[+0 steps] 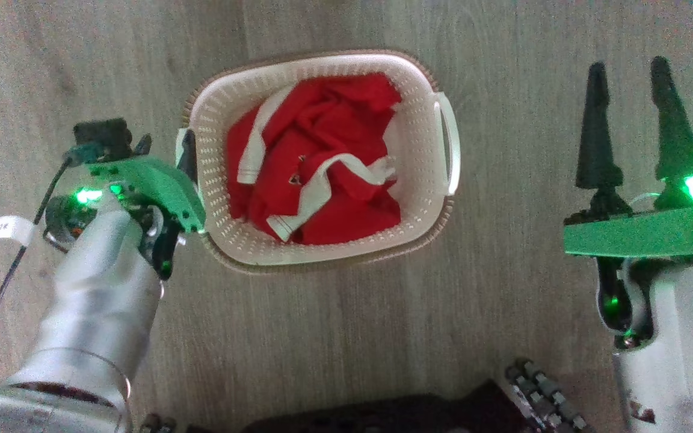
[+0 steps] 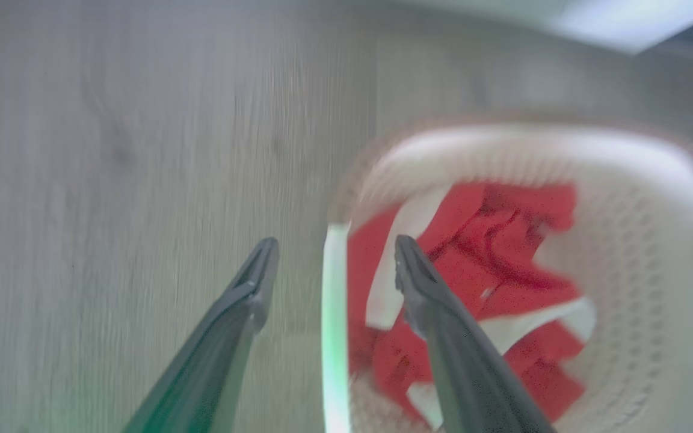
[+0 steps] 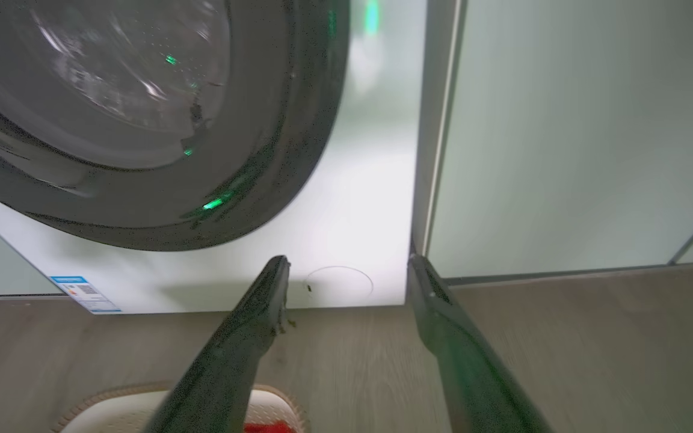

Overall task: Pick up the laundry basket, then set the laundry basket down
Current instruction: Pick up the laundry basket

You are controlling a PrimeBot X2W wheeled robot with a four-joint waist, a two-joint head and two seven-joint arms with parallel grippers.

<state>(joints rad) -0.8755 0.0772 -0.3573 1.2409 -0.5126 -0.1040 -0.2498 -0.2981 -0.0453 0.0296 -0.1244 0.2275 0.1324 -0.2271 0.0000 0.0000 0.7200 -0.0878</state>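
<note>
The pale left forearm rises closest in the head view, carrying the left gripper to the left end of the laundry basket. The basket appears to sit on the wooden floor, with a red garment trimmed in white heaped inside. The right gripper hangs well apart from the basket's right handle, its jaws spread and empty.

The left wrist view, blurred, shows the left jaws released and straddling the left handle, with one finger outside over the floor and the other over the garment. Nothing is gripped yet.

The right wrist view looks past the open jaws at a washing machine door, with the basket's rim at the bottom edge.

If it is lifted by one loop alone, the basket would likely tilt and spill the garment. The inner finger could also pinch cloth instead of the handle, which would weaken the hold.
</note>
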